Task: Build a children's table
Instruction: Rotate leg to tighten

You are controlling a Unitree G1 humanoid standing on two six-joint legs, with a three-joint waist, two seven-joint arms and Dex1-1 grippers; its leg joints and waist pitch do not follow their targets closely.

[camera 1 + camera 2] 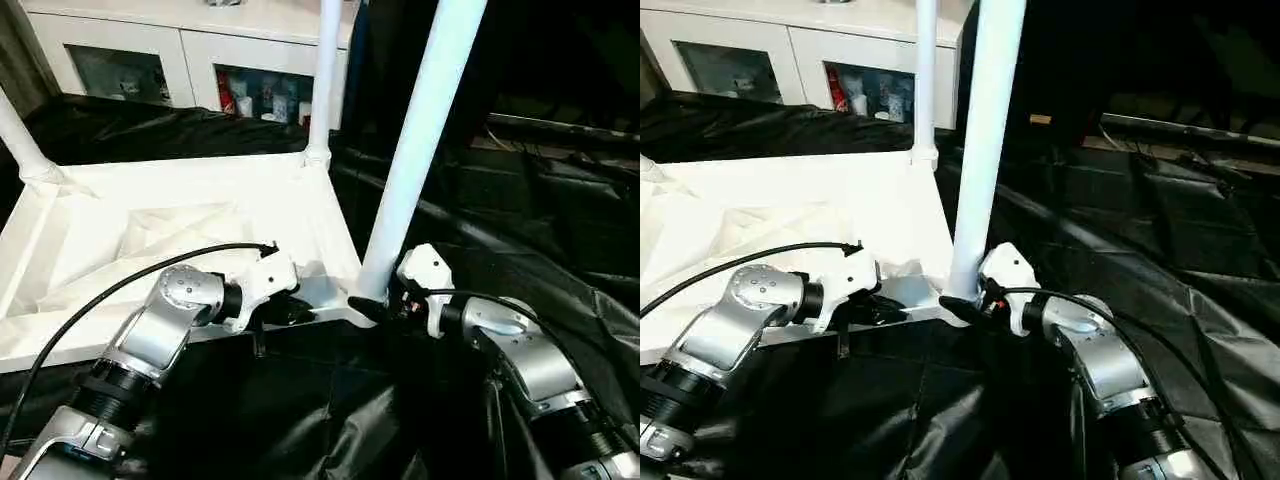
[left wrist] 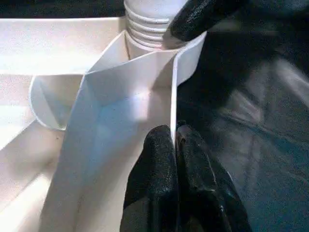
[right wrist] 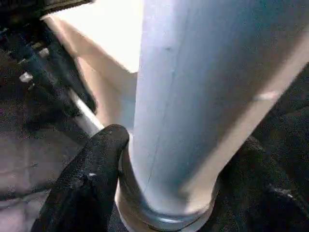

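The children's table top [image 1: 150,215] lies upside down on a black sheet, its ribbed underside facing up. Three white legs stand in corner sockets: far left [image 1: 20,140], far right [image 1: 325,80] and near right [image 1: 420,130]. My left gripper [image 1: 300,312] is shut on the top's thin front rim [image 2: 173,96], close to the near right corner. My right gripper [image 1: 372,305] is closed around the base of the near right leg [image 3: 193,96], one finger [image 3: 96,159] pressed against it just above the socket. The leg's threaded end [image 2: 145,24] sits in the socket.
A white cabinet with glass doors [image 1: 190,50] stands behind the table top. Crumpled black sheeting [image 1: 480,230] covers the floor around and under the top, with dark clutter at the far right.
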